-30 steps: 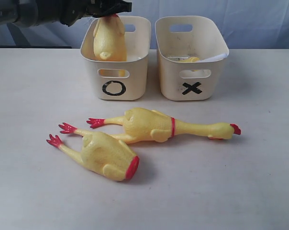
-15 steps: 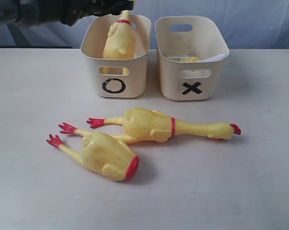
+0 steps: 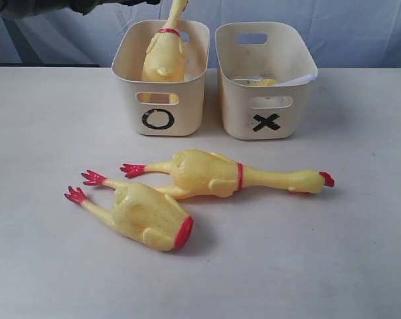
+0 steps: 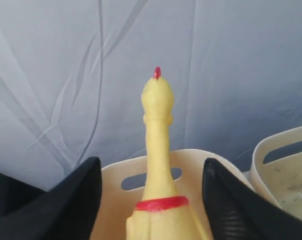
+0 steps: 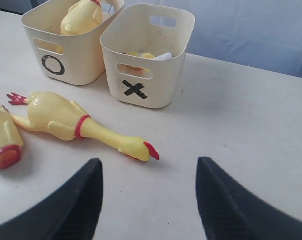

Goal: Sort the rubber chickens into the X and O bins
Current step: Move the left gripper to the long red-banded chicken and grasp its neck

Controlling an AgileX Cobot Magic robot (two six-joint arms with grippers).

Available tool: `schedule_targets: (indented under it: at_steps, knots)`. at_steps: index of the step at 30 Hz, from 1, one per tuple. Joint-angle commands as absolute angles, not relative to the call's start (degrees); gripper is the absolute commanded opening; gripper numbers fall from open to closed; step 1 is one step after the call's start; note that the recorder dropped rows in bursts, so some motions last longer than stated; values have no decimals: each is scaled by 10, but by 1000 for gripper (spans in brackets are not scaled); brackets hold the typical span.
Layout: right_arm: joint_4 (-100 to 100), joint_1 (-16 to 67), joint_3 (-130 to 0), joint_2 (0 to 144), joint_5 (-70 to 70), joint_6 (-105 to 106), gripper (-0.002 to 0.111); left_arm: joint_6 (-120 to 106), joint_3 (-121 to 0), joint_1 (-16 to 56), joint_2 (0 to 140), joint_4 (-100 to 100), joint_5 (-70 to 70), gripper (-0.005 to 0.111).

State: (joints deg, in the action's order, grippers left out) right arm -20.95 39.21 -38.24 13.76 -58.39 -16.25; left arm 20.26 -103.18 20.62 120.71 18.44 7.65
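Left end effector (image 4: 151,167) raised, agape, clear of the chicken (image 4: 156,150) — right end effector (image 5: 148,165) agape.

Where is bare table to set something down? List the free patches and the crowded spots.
Free: the table right of the X bin and the whole chicken; left of the O bin; the front strip before the headless body. Crowded: the centre, where both lie close together, and the slim gap between bins.

The tally

Two bins: the O bin (image 3: 187,113) and the X bin (image 3: 237,113). Two whole chickens: the standing chicken (image 3: 162,60) and the lying chicken (image 3: 210,173). One headless chicken body (image 3: 144,216). One small yellow piece (image 3: 260,82)
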Motion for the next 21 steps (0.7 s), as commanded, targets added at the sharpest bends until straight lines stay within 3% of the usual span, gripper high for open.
schedule_targets:
  at_steps: [1, 8, 16, 21]
  knots:
    - [-210, 395, -380, 135, -576, -161, 53, 198, -1034, 205, 1169, 239, 185, 57]
    - [-209, 395, -380, 135, -577, -161, 53, -98, -1034, 207, 1124, 71, 375, 53]
    - [-209, 395, -380, 135, -583, -161, 53, -419, -1030, 214, 1113, -201, 459, 50]
    - [-209, 395, -380, 135, -590, -160, 53, -522, -1030, 231, 1113, -246, 553, 50]
